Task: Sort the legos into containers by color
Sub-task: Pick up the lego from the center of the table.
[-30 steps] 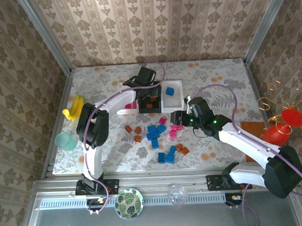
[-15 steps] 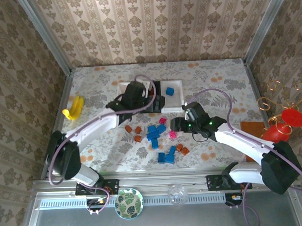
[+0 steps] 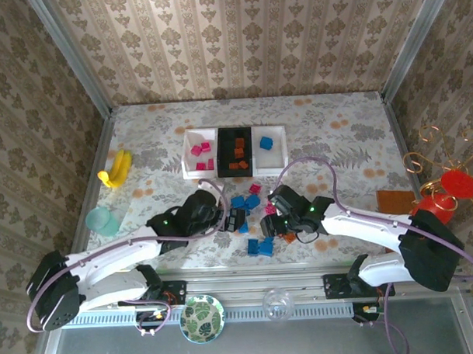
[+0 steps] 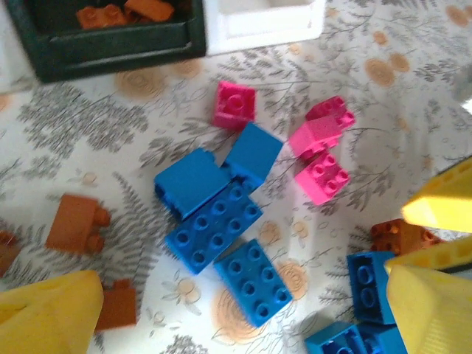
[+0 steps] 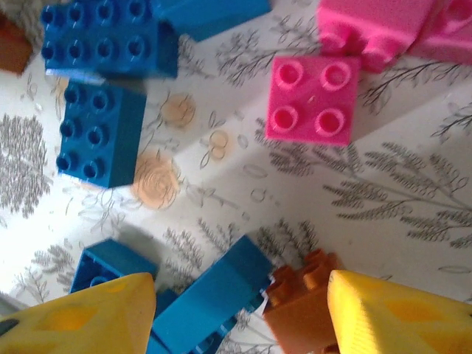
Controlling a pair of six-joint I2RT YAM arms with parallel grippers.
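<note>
Surface: a table under floral-printed cloth, enclosed by patterned wallpaper. The containers stand in a row well beyond both grippers. One white tray holds pink bricks, the black tray holds orange-brown ones, and the other white tray holds one blue. Most legos lie loose on the cloth, so sorting is judged only part done.

Left gripper: jaws wide apart and empty, hanging over the pile. Flat blue bricks lie studs-up between and just ahead of its fingers, with pink ones further ahead and orange-brown ones beside one finger.

Right gripper: jaws apart, set astride a blue brick and an orange-brown brick that touch each other. Both rest on the cloth, so no grip is judged made. This placement suggests one of them is the intended pick, and the crowding neighbour risks a double pinch. A pink brick lies ahead of the fingertips.

Materials: the bricks are hard, glossy moulded plastic, square-edged with round studs. The fingers are matte yellow wedges. The trays are rigid and straight-walled.
</note>
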